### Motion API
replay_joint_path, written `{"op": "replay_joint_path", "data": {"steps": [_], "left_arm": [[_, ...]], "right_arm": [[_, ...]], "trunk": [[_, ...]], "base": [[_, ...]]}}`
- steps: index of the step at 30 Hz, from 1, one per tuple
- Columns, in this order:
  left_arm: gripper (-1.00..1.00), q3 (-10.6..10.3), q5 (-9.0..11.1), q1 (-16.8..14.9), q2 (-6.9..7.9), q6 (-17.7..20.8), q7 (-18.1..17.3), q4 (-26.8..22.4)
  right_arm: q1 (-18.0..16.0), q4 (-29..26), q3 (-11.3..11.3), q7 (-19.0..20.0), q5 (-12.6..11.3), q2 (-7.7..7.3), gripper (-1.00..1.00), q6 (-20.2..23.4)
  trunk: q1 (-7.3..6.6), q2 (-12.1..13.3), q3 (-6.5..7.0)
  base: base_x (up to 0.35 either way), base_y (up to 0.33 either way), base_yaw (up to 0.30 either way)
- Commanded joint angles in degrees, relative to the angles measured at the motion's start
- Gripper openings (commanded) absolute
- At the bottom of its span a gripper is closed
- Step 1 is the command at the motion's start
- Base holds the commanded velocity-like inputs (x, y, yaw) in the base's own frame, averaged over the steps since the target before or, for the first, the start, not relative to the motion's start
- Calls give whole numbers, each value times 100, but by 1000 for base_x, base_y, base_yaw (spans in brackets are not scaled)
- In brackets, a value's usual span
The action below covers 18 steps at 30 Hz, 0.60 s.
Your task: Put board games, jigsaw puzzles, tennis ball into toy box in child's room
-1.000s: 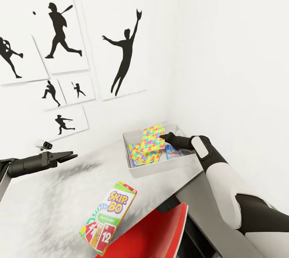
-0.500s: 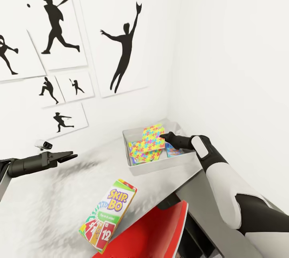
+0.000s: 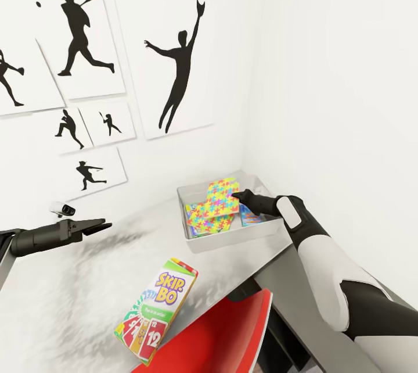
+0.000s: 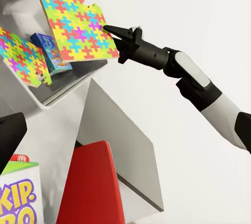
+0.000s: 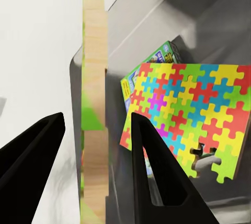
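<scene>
The right end effector [image 3: 237, 196] is reaching over the toy box [image 3: 232, 240] with a jigsaw puzzle [image 3: 222, 195] standing tilted at its tips. In the right wrist view the puzzle's edge sits between fingers that are spread with gaps on both sides, so I am judging it as being let go rather than gripped. Compared with a second ago the puzzle is barely lower, which suggests the drop is only starting.

A second puzzle [image 3: 208, 222] and a blue game box [image 3: 251, 219] are already lying in the bin. The Skip-Bo box [image 3: 157, 309] is waiting on the surface [image 3: 69, 297] nearer the robot, well apart from the bin.

The right arm is stretching forward, elbow bent. The left end effector [image 3: 98, 225] is hovering open and empty above the surface.
</scene>
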Motion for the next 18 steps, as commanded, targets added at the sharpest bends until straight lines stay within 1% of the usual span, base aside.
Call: {"op": "replay_joint_path", "data": {"steps": [1,7,8,13,18], "left_arm": [[100,1,-1,-4,4,61,-22,0],[100,6,-1,-4,6,61,-22,0],[100,6,-1,-4,6,61,-22,0],[100,7,-1,-4,6,61,-22,0],[100,7,-1,-4,6,61,-22,0]], "right_arm": [[-6,-2,-46,19,23,8,-100,37],[-6,-2,-41,19,24,20,-100,34],[-6,-2,-40,19,24,24,100,34],[-7,-2,-46,19,34,65,100,33],[-8,-2,-47,24,39,69,100,33]], "trunk": [[4,-12,-12],[4,-12,-12],[4,-12,-12],[4,-12,-12],[4,-12,-12]], "base": [[0,0,0],[0,0,0],[0,0,0],[0,0,0],[0,0,0]]}}
